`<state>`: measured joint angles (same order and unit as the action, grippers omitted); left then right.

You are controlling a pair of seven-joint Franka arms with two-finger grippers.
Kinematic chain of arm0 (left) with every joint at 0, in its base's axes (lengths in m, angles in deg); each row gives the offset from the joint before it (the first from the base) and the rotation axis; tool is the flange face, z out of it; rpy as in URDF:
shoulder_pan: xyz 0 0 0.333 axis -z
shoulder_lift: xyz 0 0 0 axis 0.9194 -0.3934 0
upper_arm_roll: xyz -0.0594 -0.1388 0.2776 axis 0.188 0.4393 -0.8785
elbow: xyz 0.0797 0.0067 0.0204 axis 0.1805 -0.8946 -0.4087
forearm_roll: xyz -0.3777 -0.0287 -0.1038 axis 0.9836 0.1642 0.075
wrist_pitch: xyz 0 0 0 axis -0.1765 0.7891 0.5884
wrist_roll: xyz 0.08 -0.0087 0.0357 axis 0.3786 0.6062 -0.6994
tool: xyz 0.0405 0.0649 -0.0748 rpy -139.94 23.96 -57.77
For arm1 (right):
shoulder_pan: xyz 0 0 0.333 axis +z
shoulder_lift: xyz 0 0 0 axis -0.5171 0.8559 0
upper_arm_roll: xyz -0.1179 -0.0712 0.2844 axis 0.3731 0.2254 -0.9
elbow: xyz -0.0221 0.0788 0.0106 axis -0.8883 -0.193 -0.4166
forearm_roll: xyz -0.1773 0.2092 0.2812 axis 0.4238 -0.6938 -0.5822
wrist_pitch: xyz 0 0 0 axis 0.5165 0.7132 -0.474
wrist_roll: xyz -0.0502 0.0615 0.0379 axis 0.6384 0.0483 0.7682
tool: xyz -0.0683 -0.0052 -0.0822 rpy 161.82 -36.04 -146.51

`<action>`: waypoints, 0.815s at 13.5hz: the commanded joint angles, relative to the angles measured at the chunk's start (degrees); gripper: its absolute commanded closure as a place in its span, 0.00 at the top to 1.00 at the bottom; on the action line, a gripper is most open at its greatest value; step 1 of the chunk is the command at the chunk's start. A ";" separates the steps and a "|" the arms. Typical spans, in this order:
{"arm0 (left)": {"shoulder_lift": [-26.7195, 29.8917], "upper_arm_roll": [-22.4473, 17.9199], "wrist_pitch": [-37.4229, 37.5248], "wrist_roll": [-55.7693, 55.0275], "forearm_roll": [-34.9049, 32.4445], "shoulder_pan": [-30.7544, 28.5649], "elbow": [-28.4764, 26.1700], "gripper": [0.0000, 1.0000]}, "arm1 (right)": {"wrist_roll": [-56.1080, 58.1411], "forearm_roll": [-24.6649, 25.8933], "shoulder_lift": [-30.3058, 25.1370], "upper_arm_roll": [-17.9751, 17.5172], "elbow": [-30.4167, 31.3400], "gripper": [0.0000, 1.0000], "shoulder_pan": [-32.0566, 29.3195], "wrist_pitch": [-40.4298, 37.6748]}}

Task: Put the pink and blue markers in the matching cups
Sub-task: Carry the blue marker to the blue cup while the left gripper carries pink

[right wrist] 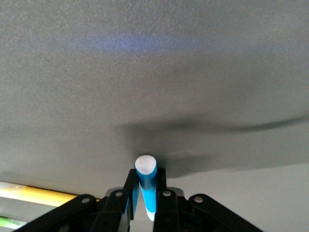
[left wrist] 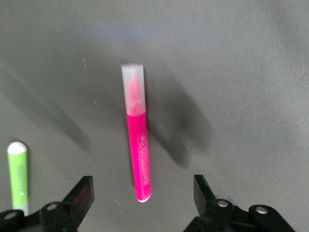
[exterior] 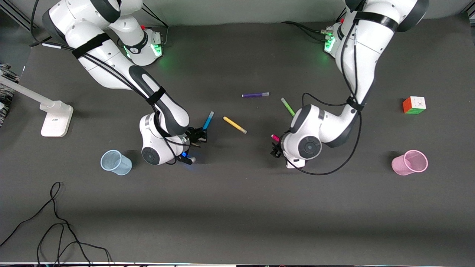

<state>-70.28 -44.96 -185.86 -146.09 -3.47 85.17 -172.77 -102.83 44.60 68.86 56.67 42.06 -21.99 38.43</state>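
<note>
Closest to the front edge are the cups: blue cup (exterior: 116, 162) toward the right arm's end, pink cup (exterior: 409, 162) toward the left arm's. Right gripper (exterior: 196, 135) is clamped on the blue marker (exterior: 208, 120) mid-bench, so next it carries to blue. Left gripper (left wrist: 142, 193) hangs wide open around the pink marker (left wrist: 137, 145) lying flat; it needs to drop and close.

pink marker (exterior: 275, 137): mostly hidden under the left arm's wrist; one end shows.
green pen (left wrist: 18, 176): cut off by the frame edge.
yellow pen (right wrist: 34, 194): blurred, partly hidden by gripper.
</note>
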 commanded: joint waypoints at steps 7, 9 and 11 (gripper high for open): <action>2.28 -0.58 -4.23 -1.36 0.12 0.91 -5.09 0.50 | -0.22 8.24 -17.42 4.43 0.29 0.00 -0.19 -10.29; 2.28 -0.58 -4.41 -1.27 0.03 0.91 -5.09 0.39 | 0.57 13.16 -21.73 6.46 0.64 0.00 -0.19 -10.92; 2.28 -0.58 -4.41 -1.27 0.03 0.91 -5.09 0.22 | 2.68 18.79 -25.07 8.47 1.60 0.00 -0.19 -10.66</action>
<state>-70.10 -45.10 -189.12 -146.73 -3.48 85.74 -175.25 -102.24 58.98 47.95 63.18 40.86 -22.60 27.52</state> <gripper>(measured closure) 0.643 0.819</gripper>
